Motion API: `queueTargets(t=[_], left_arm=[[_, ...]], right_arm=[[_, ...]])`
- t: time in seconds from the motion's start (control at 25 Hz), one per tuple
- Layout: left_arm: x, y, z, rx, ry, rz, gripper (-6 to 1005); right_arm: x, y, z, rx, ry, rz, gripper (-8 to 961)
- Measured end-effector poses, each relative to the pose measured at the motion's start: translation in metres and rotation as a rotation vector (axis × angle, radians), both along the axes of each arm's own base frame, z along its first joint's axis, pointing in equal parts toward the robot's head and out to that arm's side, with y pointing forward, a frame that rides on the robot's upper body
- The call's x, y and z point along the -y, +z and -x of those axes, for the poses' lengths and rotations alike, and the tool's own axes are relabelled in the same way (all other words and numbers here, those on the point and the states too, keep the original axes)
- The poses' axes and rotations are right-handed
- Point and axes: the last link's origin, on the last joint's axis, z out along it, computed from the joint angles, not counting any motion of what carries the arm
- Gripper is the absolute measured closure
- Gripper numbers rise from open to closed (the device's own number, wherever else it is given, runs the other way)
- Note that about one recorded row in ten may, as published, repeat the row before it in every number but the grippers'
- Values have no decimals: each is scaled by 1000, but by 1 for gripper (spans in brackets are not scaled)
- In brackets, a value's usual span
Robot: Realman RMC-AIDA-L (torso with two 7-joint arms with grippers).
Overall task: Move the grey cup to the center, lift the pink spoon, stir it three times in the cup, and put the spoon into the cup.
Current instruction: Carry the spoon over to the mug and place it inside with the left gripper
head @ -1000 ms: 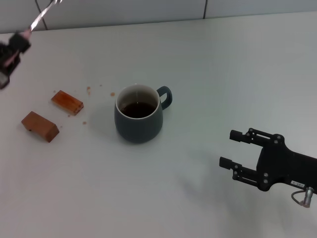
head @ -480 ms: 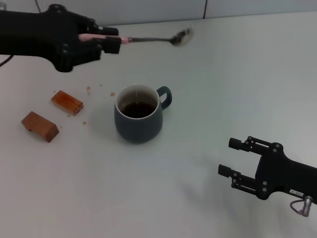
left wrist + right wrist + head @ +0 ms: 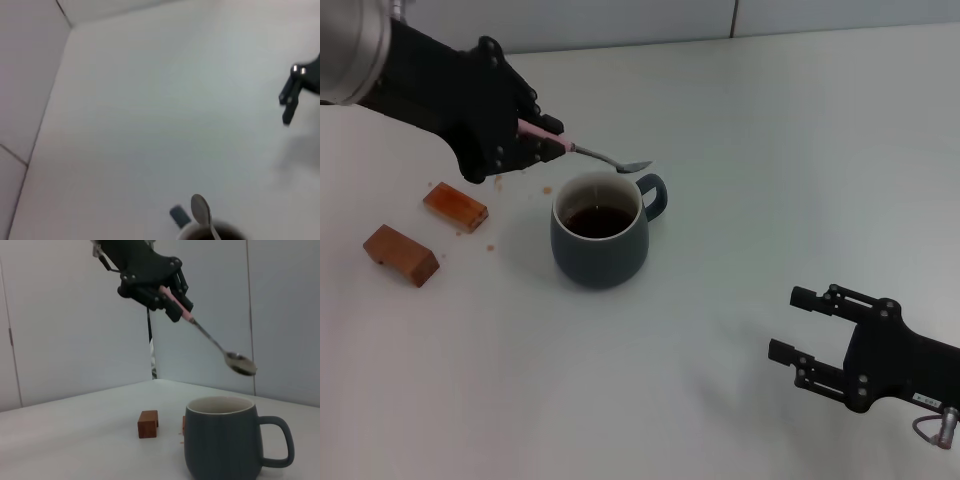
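The grey cup (image 3: 600, 232) stands upright mid-table, handle to the right, with dark brown liquid inside. It also shows in the right wrist view (image 3: 222, 437). My left gripper (image 3: 542, 138) is shut on the pink spoon (image 3: 582, 151) by its pink handle. The spoon slants down and its bowl (image 3: 636, 166) hovers above the cup's far rim, clear of the liquid. The right wrist view shows the spoon bowl (image 3: 240, 364) a little above the cup. The left wrist view shows the bowl (image 3: 200, 210) over the rim. My right gripper (image 3: 798, 322) is open and empty at the front right.
Two brown rectangular blocks (image 3: 455, 205) (image 3: 400, 254) lie left of the cup, with small crumbs (image 3: 500, 181) around them. A tiled wall (image 3: 620, 20) runs along the table's far edge.
My left arm has swung in from the far left and lowered the spoon, bringing its bowl from high behind the cup down to just above the rim. The right gripper has shifted slightly.
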Motion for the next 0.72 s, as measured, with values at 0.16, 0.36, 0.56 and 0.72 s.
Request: queueTargets(t=[0.16, 0.36, 0.56, 0.72], left_arm=[[-2, -7, -5, -107, -8, -15, 861], [-3, -10, -6, -149, -13, -12, 860], [-2, -21, -5, -220, -20, -4, 859], [-1, -34, -8, -263, -28, -2, 859]], right_arm=[[2, 0, -1, -2, -7, -2, 272], [3, -2, 0, -11, -9, 0, 272], [2, -2, 1, -14, -5, 1, 272], [1, -2, 2, -16, -3, 0, 272]])
